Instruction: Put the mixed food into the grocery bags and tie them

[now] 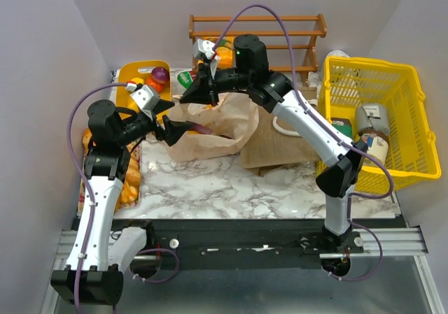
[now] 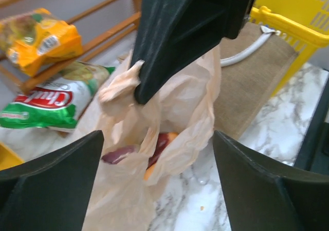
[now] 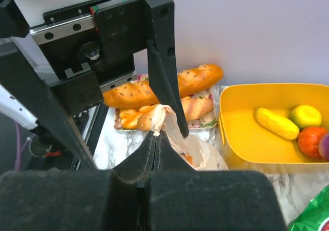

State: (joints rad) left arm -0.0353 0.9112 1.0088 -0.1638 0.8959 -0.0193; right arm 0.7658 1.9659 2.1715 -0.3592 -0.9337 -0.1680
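My left arm (image 1: 94,209) and right arm (image 1: 308,129) stand on a black base rail (image 1: 231,240). The links nearest the rail have glossy white shells, and the joints farther from it are rounded and black. A purple cable (image 1: 280,27) loops along each arm. A small green light (image 1: 239,48) glows on my right arm's joint farthest from the rail. My left gripper (image 2: 158,134) and right gripper (image 3: 157,136) have matte black, wedge-shaped fingers. The left one's white body carries a silver slide bar (image 3: 61,28).

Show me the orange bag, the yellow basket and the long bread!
orange bag (image 2: 190,107): left wrist view, on its crinkled front.
yellow basket (image 1: 367,62): top view, on its far rim.
long bread (image 3: 200,79): right wrist view, on its right half.
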